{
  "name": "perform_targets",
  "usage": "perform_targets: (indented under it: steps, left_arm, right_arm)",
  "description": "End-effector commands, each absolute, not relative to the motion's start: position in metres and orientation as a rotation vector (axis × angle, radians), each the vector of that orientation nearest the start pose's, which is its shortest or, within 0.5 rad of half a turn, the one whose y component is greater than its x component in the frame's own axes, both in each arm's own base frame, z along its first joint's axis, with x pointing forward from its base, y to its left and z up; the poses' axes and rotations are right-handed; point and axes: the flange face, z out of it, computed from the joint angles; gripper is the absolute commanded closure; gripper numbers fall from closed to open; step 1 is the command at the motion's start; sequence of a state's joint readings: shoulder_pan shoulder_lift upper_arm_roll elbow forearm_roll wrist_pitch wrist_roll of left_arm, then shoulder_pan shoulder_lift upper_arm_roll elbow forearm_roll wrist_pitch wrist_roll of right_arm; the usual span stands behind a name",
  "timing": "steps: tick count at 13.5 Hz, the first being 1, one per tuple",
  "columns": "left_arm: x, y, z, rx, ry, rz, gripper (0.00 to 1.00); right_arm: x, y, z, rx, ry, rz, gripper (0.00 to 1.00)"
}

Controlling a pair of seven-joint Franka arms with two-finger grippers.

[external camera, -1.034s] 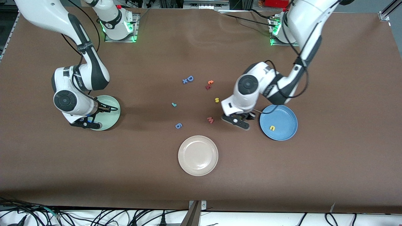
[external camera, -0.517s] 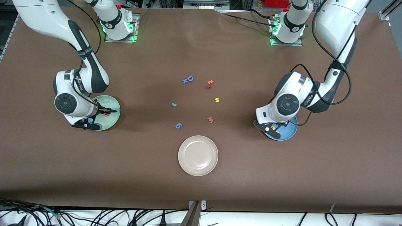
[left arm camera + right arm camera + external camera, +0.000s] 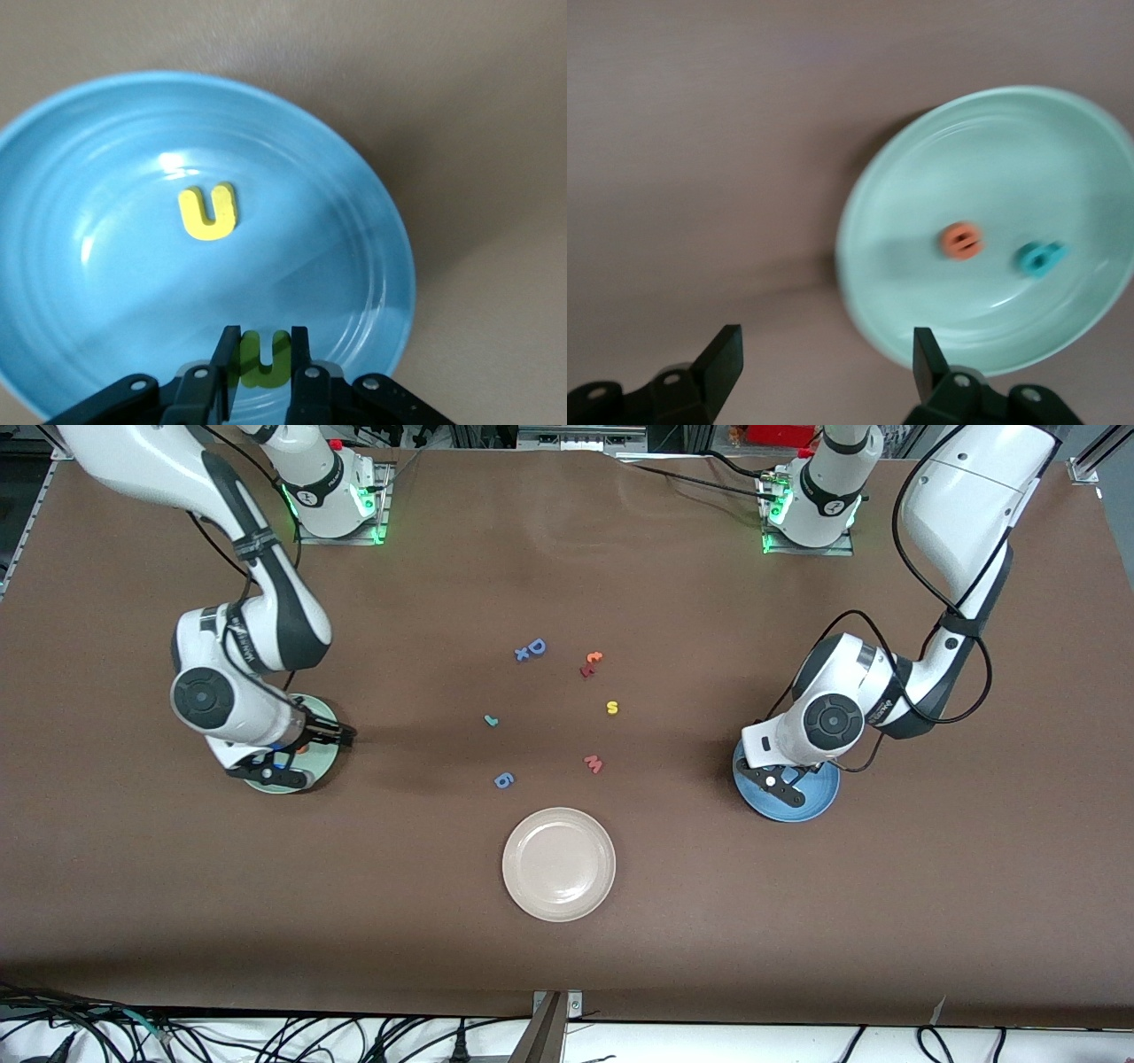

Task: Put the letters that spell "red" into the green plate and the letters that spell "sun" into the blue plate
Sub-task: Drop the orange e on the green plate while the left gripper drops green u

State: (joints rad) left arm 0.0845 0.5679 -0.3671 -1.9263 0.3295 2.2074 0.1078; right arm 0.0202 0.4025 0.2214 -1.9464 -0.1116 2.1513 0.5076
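- Front view: I log the left gripper [image 3: 781, 778] over the blue plate [image 3: 808, 804] at the left arm's end of the desk [image 3: 567, 957]; the right gripper [image 3: 297, 751] hangs over the green plate [image 3: 314, 710] at the right arm's end.
- Front view, loose on the desk between the plates: yellow s [image 3: 611, 708], teal r [image 3: 490, 720], blue D [image 3: 532, 648], orange and red pair [image 3: 590, 663], pink w [image 3: 594, 763], blue g [image 3: 503, 780]. The beige plate [image 3: 558, 864] lies nearest the camera.
- Left wrist view: I see the fingers [image 3: 227, 359] clamped on the green n [image 3: 264, 359], held just above the blue plate's rim area; the yellow u [image 3: 210, 212] lies flat in the plate.
- Right wrist view: the fingers [image 3: 726, 354] stand wide apart and grip nothing; the orange e [image 3: 960, 240] and teal d [image 3: 1038, 258] lie side by side in the green plate, apart from each other.
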Motion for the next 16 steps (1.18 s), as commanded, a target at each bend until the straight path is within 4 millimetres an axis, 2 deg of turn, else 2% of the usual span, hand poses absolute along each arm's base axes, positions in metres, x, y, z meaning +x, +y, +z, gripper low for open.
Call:
perform_targets:
  steps: [1, 2, 3, 5, 7, 8, 11, 14, 16]
  left_arm:
    - [0.568, -0.146, 0.194, -2.91, 0.944, 0.31, 0.59]
    - [0.569, -0.146, 0.196, -2.909, 0.942, 0.31, 0.24]
    - [0.57, -0.145, 0.202, -2.906, 0.94, 0.301, 0.0]
    - [0.572, -0.145, 0.218, -2.889, 0.933, 0.304, 0.0]
    - [0.572, -0.148, 0.245, -2.878, 0.919, 0.29, 0.0]
    - [0.57, -0.154, 0.257, -2.87, 0.93, 0.281, 0.0]
    - [0.569, -0.163, 0.278, -2.892, 0.904, 0.268, 0.0]
    - [0.563, -0.181, 0.28, -2.978, 0.87, 0.286, 0.0]
    - [0.557, -0.2, 0.281, -3.018, 0.79, 0.285, 0.0]
  right_arm:
    - [0.567, 0.197, 0.28, -3.137, 0.467, 0.266, 0.14]
    - [0.563, 0.218, 0.282, -3.121, 0.519, 0.258, 0.09]
    - [0.556, 0.239, 0.28, -3.105, 0.553, 0.259, 0.04]
    - [0.542, 0.283, 0.269, -3.069, 0.618, 0.237, 0.02]
    - [0.524, 0.325, 0.254, -3.056, 0.591, 0.225, 0.02]
    - [0.518, 0.337, 0.245, -3.05, 0.592, 0.226, 0.02]
    - [0.509, 0.358, 0.222, -3.023, 0.551, 0.208, 0.02]
    - [0.505, 0.364, 0.206, -3.018, 0.532, 0.205, 0.02]
    - [0.505, 0.363, 0.195, -3.027, 0.502, 0.185, 0.04]
